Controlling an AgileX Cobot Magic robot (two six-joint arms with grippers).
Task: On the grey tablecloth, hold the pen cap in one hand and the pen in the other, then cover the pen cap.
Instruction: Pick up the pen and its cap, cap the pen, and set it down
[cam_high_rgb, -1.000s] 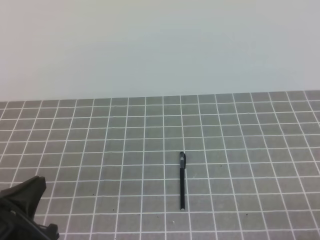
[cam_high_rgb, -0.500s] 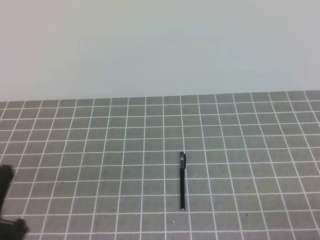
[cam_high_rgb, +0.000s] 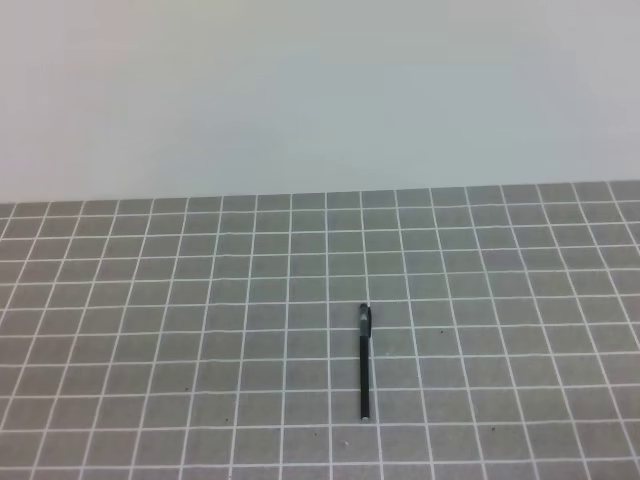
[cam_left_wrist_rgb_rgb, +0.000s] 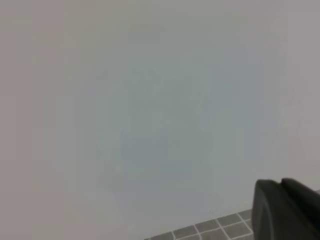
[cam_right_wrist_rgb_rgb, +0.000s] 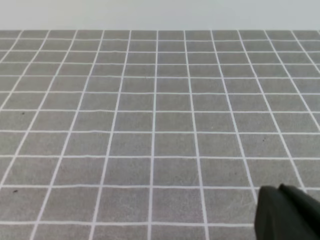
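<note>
The pen lies alone on the grey tablecloth, a little right of centre, pointing towards and away from me. Its far end is thicker and looks like the pen cap sitting on the pen. Neither gripper shows in the exterior high view. The left wrist view shows only a dark corner of my left gripper against the pale wall. The right wrist view shows a dark corner of my right gripper over bare cloth. Nothing is held in either; both are shut.
A plain pale wall rises behind the cloth's far edge. The left wrist view faces that wall, with a sliver of grid cloth at the bottom. The right wrist view looks across bare grid cloth.
The dark left arm at the lower left of the exterior high view has drawn back out of the frame. The pen has not moved.
</note>
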